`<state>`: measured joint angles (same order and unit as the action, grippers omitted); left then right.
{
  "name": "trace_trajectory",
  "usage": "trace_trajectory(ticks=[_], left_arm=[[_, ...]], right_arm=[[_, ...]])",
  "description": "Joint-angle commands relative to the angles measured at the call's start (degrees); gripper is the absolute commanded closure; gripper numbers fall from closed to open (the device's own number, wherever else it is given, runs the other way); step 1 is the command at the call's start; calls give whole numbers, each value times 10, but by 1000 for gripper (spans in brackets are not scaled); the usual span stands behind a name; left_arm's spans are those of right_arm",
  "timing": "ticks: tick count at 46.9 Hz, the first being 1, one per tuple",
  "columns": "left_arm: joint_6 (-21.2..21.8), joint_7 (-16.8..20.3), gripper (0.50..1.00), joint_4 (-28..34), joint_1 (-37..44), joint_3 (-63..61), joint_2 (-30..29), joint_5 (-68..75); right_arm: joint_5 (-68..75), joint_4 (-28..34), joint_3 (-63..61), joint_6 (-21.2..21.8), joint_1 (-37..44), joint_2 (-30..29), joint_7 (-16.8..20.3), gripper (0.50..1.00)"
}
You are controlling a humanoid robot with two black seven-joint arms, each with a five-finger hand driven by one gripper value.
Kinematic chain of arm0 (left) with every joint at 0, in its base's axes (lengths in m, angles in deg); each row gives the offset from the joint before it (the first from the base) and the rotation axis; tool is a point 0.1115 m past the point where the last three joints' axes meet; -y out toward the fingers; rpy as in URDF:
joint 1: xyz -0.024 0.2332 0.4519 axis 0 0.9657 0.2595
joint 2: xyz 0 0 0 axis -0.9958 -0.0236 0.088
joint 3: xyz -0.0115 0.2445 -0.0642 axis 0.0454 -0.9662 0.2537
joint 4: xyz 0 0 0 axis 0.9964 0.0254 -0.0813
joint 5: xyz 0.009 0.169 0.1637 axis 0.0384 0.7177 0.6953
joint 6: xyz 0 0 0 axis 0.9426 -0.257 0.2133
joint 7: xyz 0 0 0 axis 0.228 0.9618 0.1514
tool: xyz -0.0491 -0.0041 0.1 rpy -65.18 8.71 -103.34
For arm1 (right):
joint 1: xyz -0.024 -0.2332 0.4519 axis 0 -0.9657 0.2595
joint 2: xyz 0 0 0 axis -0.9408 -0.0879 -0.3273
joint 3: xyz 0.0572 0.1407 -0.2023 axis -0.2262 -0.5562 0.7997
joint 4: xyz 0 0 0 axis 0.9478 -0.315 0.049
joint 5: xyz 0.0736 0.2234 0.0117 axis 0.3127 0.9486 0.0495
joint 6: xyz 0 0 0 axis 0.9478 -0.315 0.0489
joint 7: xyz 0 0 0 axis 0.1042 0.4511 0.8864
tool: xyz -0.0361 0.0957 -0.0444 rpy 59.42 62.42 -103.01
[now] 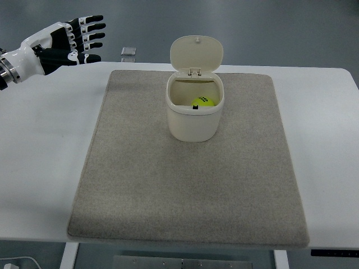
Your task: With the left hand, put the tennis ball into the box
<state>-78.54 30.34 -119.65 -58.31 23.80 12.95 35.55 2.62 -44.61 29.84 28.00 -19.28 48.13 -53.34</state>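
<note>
A white rectangular table (pixel 45 145) is seen from steeply above, and most of its top is covered by a grey-beige felt mat (pixel 185 190) with rounded corners. At 12 o'clock on the mat a cream plastic box with a hinged lid (pixel 193 115) stands upright; the lid is tipped back and open. Inside the box, toward its right side, the yellow-green tennis ball (pixel 203 102) is seen lying low against the wall. The left robot hand (pixel 76 39), white with black fingers, is held at 10 o'clock above the table's far left corner, well apart from the box; its fingers are stretched out and spread, and nothing is held in them. Beyond the far table edge a grey-blue smooth floor (pixel 269 28) is seen, and on it, near 11 o'clock, a small square metal plate (pixel 128 51) is set. Below the near edge, parts of the white table frame (pixel 70 255) are visible.
</note>
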Motion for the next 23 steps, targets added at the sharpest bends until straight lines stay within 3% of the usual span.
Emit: trace_trajectory(ticks=[1,8,16,23], left_arm=[[-35,-3,506,41,2,1,14,-29],[-86,-65,506,106,7,2,51,-91],[-96,-148,506,157,19,5,77,-186],[-99,-172,506,172,22,7,96,-215]], right_arm=[[0,0,0,0,0,0,0,562],[0,0,0,0,0,0,0,562],[0,0,0,0,0,0,0,562],[0,0,0,0,0,0,0,560]])
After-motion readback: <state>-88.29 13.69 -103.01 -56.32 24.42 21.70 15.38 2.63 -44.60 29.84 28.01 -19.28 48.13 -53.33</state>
